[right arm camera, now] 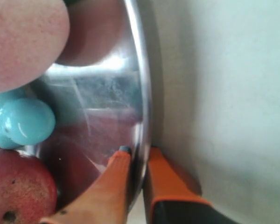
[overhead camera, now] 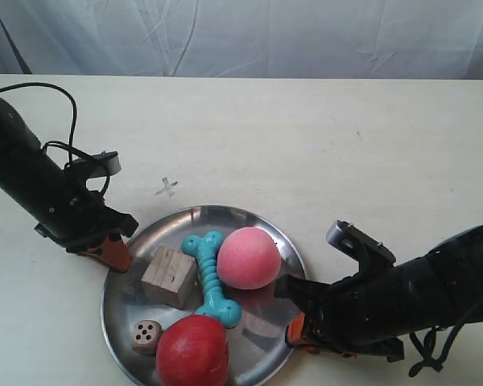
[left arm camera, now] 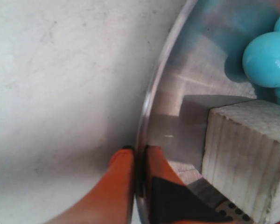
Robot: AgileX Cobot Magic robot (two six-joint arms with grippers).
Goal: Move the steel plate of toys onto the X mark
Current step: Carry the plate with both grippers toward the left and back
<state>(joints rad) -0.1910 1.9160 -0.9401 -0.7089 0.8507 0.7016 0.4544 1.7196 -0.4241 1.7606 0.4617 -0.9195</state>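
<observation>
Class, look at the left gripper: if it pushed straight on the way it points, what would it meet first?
The steel plate: the left gripper is shut on its rim. Past that, probably the wooden cube beside the inner finger, though depth is unclear.

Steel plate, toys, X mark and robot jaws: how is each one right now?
Steel plate: held at two opposite edges, not on the X mark.
Toys: all in the plate.
X mark: uncovered, beside the plate.
Left gripper: jaws shut on the rim.
Right gripper: jaws shut on the rim.
</observation>
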